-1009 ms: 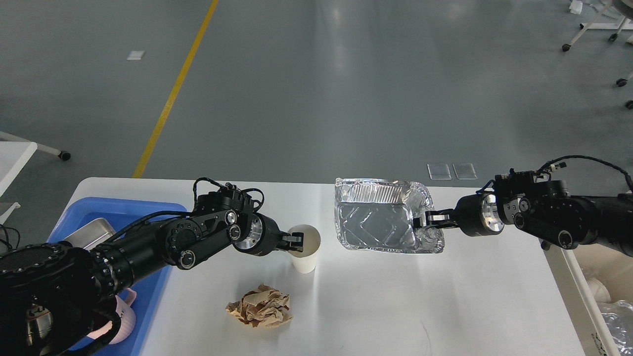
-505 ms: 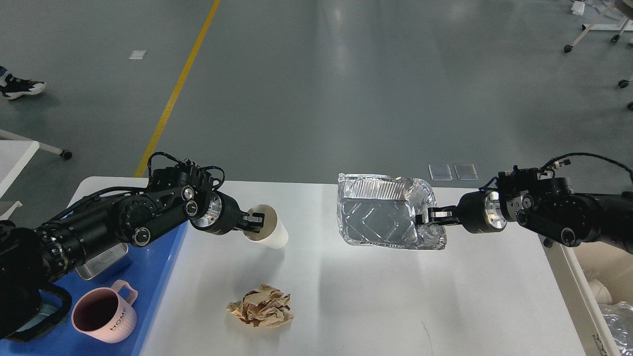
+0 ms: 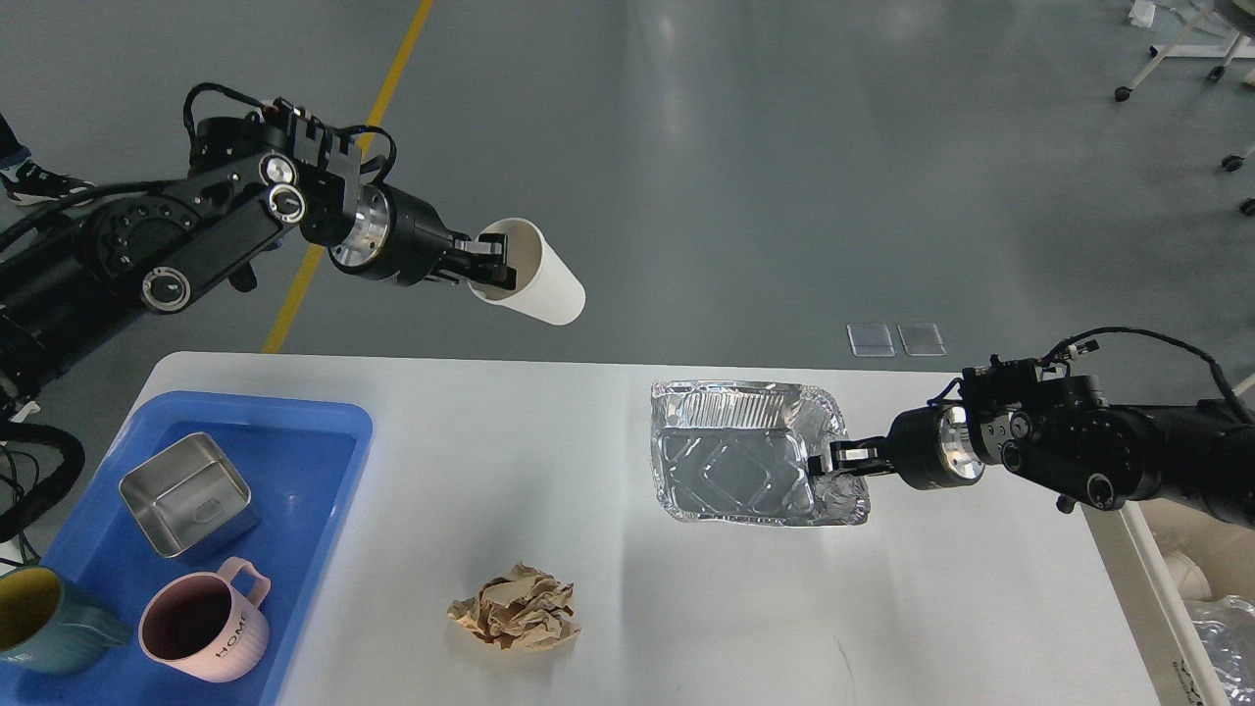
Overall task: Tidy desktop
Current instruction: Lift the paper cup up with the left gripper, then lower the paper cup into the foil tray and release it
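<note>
The white desktop fills the lower view. My left gripper is shut on the rim of a white paper cup and holds it tilted, high above the desktop's far edge. My right gripper is shut on the right rim of a crumpled foil tray, which is at mid right of the desktop. A crumpled brown paper ball lies on the desktop near the front centre.
A blue plastic tray at the left holds a steel square tin, a pink mug and a teal mug. A white bin with rubbish stands off the desktop's right edge.
My left gripper has lifted the paper cup off the desktop, up and to the left, tilting it. My right gripper with the foil tray has shifted slightly left and down.
</note>
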You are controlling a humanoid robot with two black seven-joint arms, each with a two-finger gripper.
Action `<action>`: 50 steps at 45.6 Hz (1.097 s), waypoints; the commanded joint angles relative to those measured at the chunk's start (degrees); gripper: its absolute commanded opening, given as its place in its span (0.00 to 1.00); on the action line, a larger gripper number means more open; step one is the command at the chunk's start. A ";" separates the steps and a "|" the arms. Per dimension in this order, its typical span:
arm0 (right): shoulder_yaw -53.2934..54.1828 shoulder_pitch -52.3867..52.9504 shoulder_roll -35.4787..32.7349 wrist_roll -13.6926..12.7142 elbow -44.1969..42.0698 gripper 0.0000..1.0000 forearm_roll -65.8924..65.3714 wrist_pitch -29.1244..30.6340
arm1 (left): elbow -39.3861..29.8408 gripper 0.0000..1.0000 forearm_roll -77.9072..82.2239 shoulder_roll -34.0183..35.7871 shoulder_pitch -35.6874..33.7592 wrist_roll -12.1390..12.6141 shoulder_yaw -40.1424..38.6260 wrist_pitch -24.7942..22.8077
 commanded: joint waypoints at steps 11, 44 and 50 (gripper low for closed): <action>-0.15 -0.35 0.53 0.02 0.33 0.00 0.00 0.10 | 1.07 0.00 -1.78 -6.41 -3.43 0.74 1.13 -1.41; -0.06 -0.44 3.26 0.02 0.15 0.00 -0.09 1.24 | 12.14 0.00 -1.96 -26.71 -1.85 0.56 7.10 2.19; -0.06 -0.53 3.61 0.11 0.15 0.00 -0.09 1.16 | 12.41 0.00 -1.96 -28.47 0.17 0.83 9.48 3.68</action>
